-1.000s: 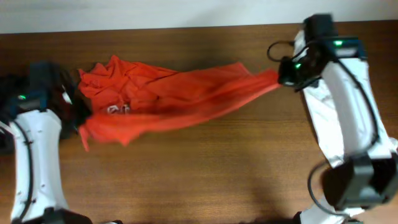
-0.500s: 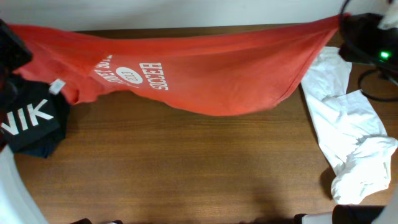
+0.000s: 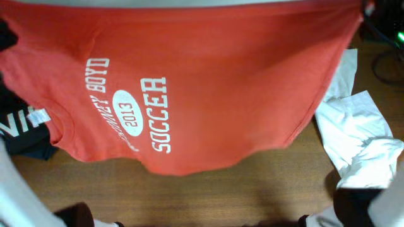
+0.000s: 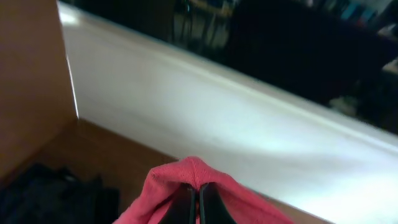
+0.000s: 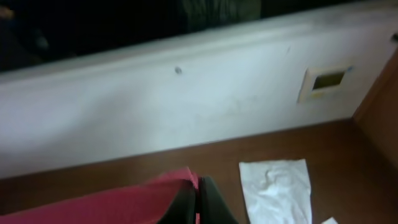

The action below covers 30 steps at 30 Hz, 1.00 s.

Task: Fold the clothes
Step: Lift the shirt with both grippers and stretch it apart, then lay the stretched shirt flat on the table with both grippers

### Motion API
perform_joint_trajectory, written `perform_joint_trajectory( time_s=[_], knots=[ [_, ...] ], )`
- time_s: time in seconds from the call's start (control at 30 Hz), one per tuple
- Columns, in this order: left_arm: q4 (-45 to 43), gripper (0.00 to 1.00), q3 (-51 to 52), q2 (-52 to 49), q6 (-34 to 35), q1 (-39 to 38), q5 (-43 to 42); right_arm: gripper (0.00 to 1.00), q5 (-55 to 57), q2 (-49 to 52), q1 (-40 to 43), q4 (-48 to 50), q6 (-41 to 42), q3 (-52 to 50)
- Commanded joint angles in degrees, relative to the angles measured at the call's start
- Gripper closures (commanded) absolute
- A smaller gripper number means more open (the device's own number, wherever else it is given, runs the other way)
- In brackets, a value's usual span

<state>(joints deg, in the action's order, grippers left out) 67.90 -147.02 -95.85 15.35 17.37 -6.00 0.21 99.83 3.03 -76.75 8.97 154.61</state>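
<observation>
A red T-shirt [image 3: 208, 88] with white "SOCCER" print hangs spread wide and high above the table, filling most of the overhead view. My left gripper [image 4: 198, 188] is shut on one edge of the red shirt [image 4: 168, 186]. My right gripper [image 5: 196, 186] is shut on the opposite edge of the red shirt [image 5: 112, 205]. Both grippers are hidden or out of frame in the overhead view. The shirt hides most of the table beneath it.
A crumpled white garment [image 3: 363, 135] lies on the table at the right; it also shows in the right wrist view [image 5: 277, 186]. A black garment with white letters [image 3: 22, 129] lies at the left. The brown table [image 3: 252, 195] shows below the shirt. A white wall [image 4: 249, 118] runs behind.
Both grippers have risen with the red shirt. It went from a bunched strip on the table to a wide sheet held close under the camera.
</observation>
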Motion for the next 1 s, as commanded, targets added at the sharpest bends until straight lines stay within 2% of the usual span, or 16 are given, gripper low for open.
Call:
perform_joint_trajectory(
  time_s=[0.0, 0.2, 0.37, 0.47, 0.5, 0.57, 0.77, 0.9, 0.97],
  knots=[
    [-3.8, 1.00, -0.2, -7.8, -1.0, -1.9, -0.5, 0.96, 1.3, 7.2, 0.5, 3.3, -0.6, -0.1],
    [-19.3, 1.00, -0.2, -18.2, -0.9, -4.4, -0.4, 0.96, 1.1, 16.7, 0.8, 18.7, -0.3, -0.1],
    [-32.9, 1.00, -0.9, -19.4, 0.0, -4.3, 0.9, 0.96, 1.4, 15.9, 1.0, 29.9, -0.3, 0.5],
    [-37.2, 1.00, -5.5, -19.1, 0.0, -3.4, 0.9, 0.96, 3.5, 13.9, 2.4, 30.7, 0.1, 1.6],
    [-34.9, 1.00, -9.2, -19.1, 0.0, -2.6, 0.6, 0.96, 3.5, 12.9, 3.5, 28.7, 0.1, 1.7],
    [-23.3, 1.00, -12.9, -19.0, -0.1, -2.3, -2.4, 0.96, 3.5, 12.3, 4.2, 20.5, 0.0, 1.7],
    [16.1, 1.00, -10.6, -21.7, -2.8, -3.5, -5.6, 0.96, 3.5, 15.0, 4.5, -5.7, -0.6, -1.3],
    [27.7, 1.00, -4.8, -26.1, -6.3, -4.5, -5.6, 0.96, 3.5, 16.7, 4.5, -13.8, -0.6, -9.2],
    [28.8, 1.00, 0.9, -27.5, -9.1, -4.9, -7.5, 0.96, 3.0, 16.8, 4.4, -14.9, -0.6, -16.4]
  ],
)
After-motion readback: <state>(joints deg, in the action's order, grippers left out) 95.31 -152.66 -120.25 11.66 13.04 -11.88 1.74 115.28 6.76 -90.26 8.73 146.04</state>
